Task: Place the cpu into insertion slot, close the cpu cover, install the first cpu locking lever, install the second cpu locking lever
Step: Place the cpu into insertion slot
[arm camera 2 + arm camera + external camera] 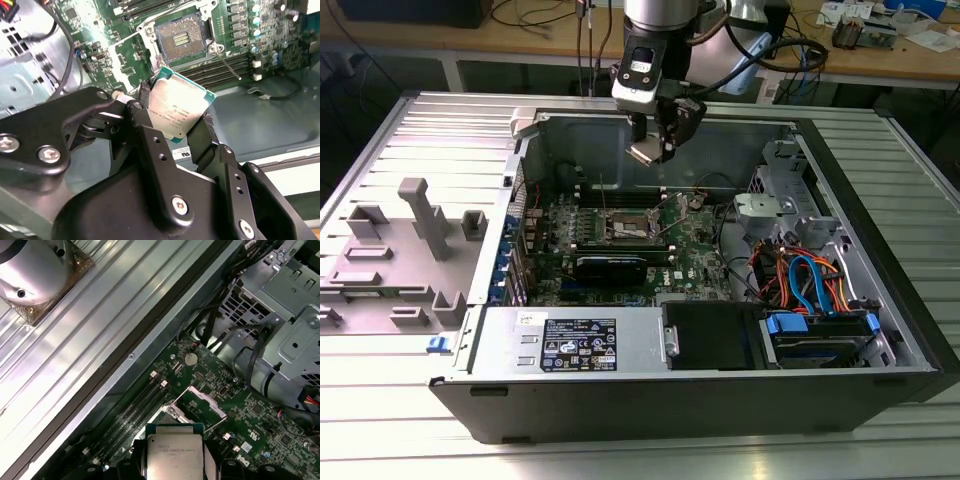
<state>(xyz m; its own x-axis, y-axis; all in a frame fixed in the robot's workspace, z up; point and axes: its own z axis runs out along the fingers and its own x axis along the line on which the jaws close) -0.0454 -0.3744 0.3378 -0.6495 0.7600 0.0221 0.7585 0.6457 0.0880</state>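
My gripper [655,148] hangs high over the open computer case, shut on the cpu [646,152], a flat square chip with a dull silver top. In both wrist views the black fingers [145,112] press on two opposite edges of the cpu [177,107] [174,452]. The insertion slot [181,39] [625,228] lies bare on the green motherboard well below the chip, its pin field showing. The cpu cover [200,399] stands swung up beside the slot. A thin locking lever [227,62] sticks out loose next to the slot.
Long memory slots [225,67] run beside the socket. A black card [610,265] lies in front of it, then the power supply [575,345]. A drive cage with blue and orange cables [815,285] fills the exterior view's right. Grey fixtures [415,225] stand outside the case [670,400].
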